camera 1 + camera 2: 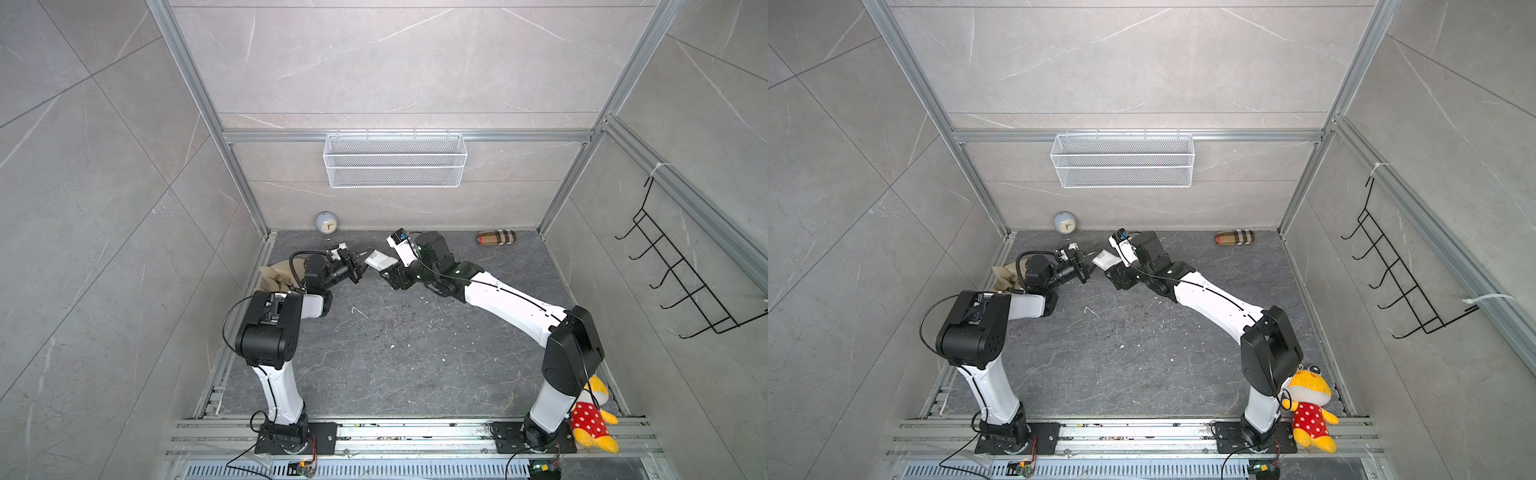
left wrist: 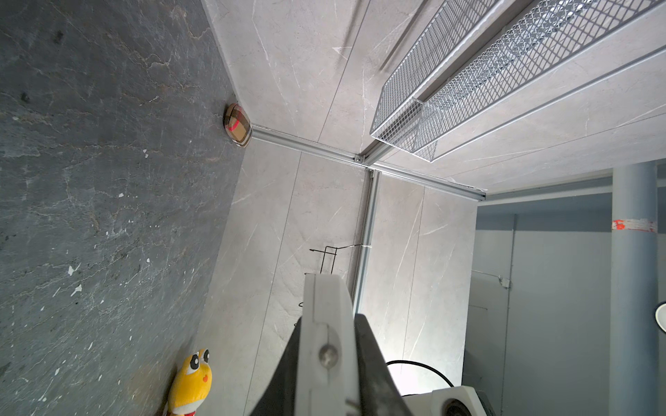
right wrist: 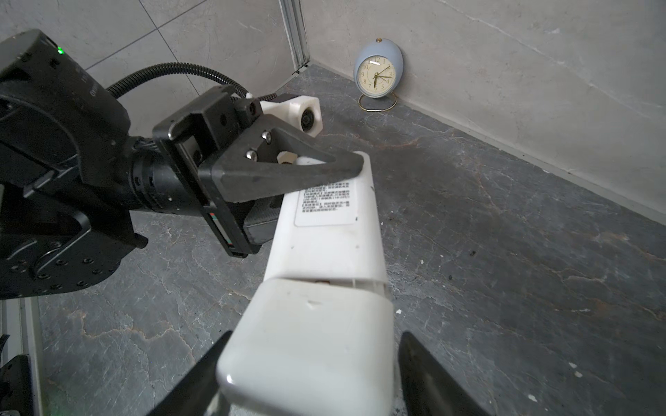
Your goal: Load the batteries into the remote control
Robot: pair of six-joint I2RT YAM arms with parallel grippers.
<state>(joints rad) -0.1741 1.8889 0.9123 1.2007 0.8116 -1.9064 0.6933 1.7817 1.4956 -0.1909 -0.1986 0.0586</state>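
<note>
Now both arms reach in toward the far middle of the table (image 1: 395, 353). Left claw (image 3: 358, 167) is clenched on the remote (image 3: 324, 248), held up between them. Right claw (image 3: 316, 335) straddles its cover end, jaws spread, a sliver of gap one side. Right wrist view alone shows the back label (image 3: 326, 203); left wrist view catches only its edge

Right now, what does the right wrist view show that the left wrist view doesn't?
Only right wrist: the blue egg-shaped clock and the labelled back of the white oblong plastic remote control. Only left wrist: the tan plaid case, yellow plush toy, white wire mesh basket. Both: the remote control clamped by the left gripper, and the dark stone tabletop.
</note>
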